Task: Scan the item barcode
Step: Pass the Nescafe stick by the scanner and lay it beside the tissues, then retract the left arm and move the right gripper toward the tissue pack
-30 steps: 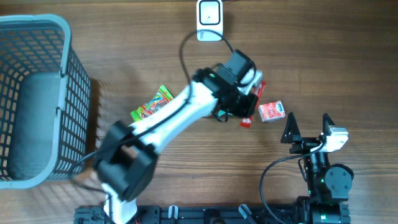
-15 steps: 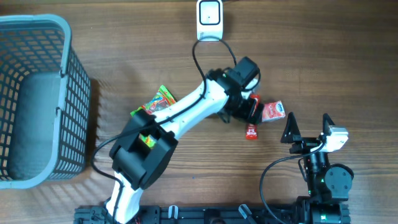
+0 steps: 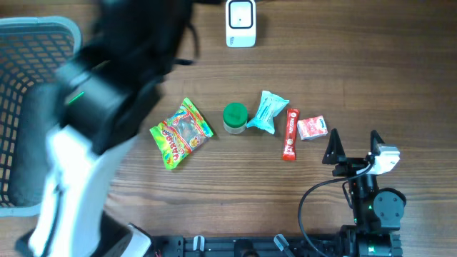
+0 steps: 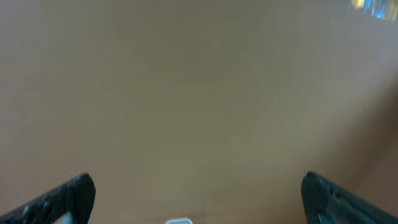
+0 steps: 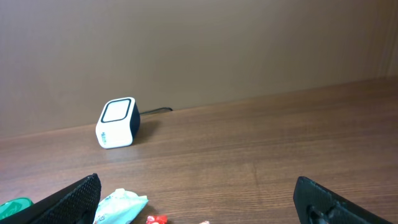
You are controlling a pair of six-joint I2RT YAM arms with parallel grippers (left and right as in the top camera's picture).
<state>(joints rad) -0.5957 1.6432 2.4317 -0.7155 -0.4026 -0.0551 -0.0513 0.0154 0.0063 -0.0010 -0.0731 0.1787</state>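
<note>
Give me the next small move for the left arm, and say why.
Probably swing the left end effector down over the candy bag, the item nearest that arm. Its jaws stand open and empty, every item lies on the table, and nothing is in front of the scanner yet.

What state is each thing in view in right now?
left gripper, fingers open, empty
right gripper, fingers open, empty
red bar, lying flat, unheld
red pack, lying flat
teal packet, lying flat
green-lidded jar, upright, lid on
gummy bag, lying flat
scanner, upright, cabled
basket, upright, partly hidden
</note>
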